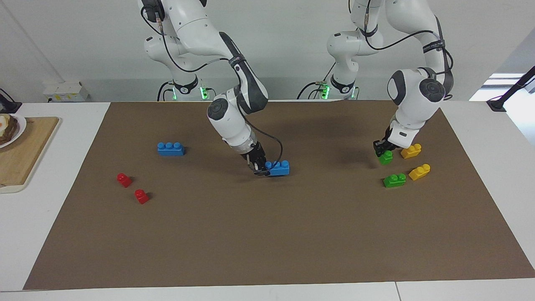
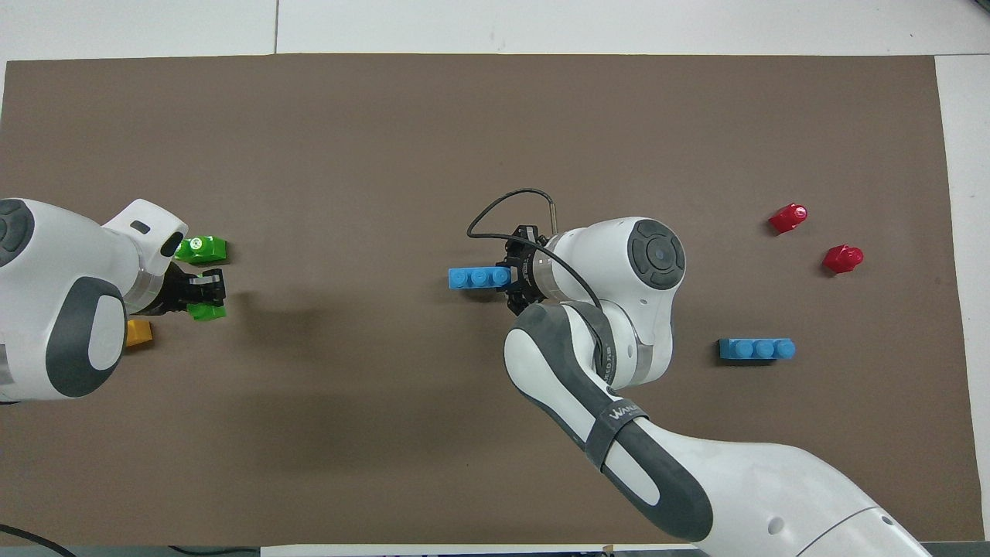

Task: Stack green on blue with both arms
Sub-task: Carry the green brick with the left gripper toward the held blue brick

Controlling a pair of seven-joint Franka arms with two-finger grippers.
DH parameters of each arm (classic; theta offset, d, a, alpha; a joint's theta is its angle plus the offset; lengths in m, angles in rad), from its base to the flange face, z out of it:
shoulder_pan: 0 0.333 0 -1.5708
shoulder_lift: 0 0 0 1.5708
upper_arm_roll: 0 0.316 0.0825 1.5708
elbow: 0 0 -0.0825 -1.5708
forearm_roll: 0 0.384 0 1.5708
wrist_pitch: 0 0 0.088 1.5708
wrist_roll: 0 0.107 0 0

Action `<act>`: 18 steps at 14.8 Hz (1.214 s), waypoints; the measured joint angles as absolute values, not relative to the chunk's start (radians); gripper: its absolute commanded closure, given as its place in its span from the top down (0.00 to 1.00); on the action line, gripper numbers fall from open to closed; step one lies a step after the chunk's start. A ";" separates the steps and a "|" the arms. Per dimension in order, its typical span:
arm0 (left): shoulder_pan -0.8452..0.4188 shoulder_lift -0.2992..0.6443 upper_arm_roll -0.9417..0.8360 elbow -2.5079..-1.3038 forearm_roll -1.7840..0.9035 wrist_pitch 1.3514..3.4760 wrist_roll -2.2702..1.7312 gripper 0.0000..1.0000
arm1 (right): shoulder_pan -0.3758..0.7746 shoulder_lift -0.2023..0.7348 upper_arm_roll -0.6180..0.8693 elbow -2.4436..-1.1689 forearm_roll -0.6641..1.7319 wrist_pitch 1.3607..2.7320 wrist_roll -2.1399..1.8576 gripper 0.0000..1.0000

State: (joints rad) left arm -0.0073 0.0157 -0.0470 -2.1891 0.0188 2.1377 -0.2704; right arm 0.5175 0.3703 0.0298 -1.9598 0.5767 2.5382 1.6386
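Claws are both working low over the brown mat: I am reading the right claw [image 1: 262, 168] as clamped on one end of the blue brick [image 1: 279, 168] mid-counter, and the left claw [image 1: 382, 148] as pinching a green brick [image 1: 386, 157] near the left arm's end, beside the yellow bricks [image 1: 411, 151]. I am aiming to keep blue flat, studs up, while bringing green squarely over it. Surrounding us are a white counter [image 1: 480, 167], a pale wall, and a wooden board [image 1: 25, 154] at the right arm's end.
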 measured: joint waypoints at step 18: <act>-0.354 0.037 -0.055 -2.041 -0.044 2.055 -1.450 0.00 | 0.542 0.412 0.029 -1.962 0.577 2.606 1.640 0.00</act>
State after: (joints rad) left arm -0.3542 0.0370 -0.0548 -2.0415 -0.0437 2.0547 -1.4499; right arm 0.5423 0.4119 0.0294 -1.9617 0.5768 2.6062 1.6397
